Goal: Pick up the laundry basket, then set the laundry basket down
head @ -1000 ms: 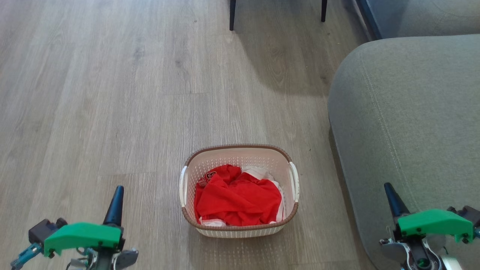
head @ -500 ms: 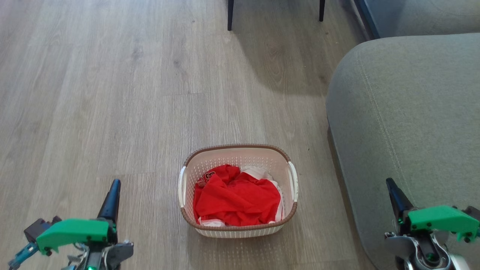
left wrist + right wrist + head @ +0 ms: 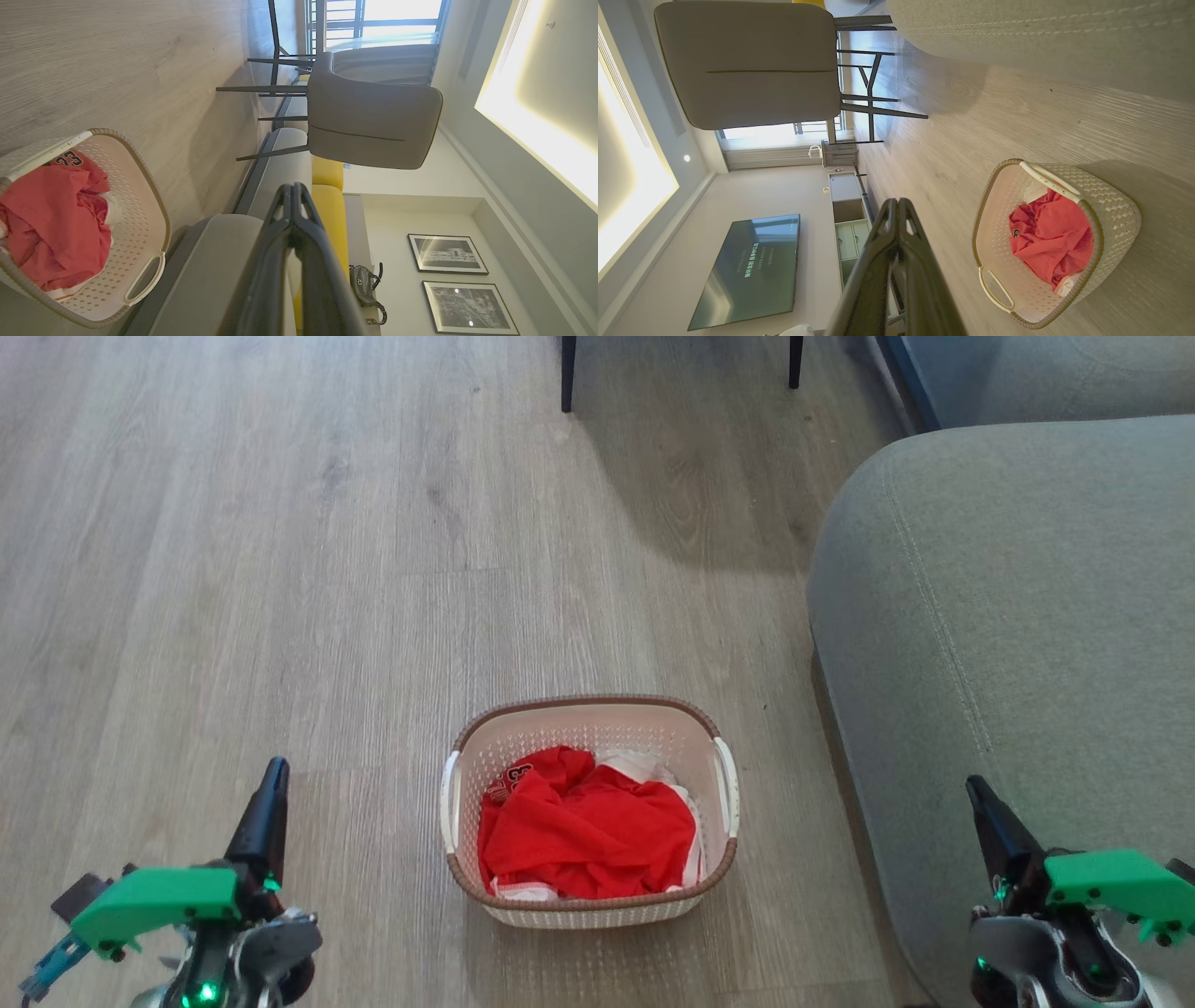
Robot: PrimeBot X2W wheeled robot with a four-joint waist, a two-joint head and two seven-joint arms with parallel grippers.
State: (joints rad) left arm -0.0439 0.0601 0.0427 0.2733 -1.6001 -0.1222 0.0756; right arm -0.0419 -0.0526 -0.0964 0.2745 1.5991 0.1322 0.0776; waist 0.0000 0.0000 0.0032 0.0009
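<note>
Laundry basket [image 3: 588,913] on the floor [image 3: 280,569], red clothes [image 3: 588,831] in it, btwn the two hands, touching neither. Left hand [image 3: 274,768] and right hand [image 3: 977,786], near side, both pinched together.

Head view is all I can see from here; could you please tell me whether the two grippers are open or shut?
Observer: The left wrist view shows the left gripper shut, holding nothing.
Operator: Thank you. And the right one?
Observer: The right wrist view shows the right gripper shut as well, apart from the laundry basket.
Operator: What do the dark legs at the top of my picture belong to?
Observer: They look like the legs of a grey chair, whose seat and back show in both wrist views.
</note>
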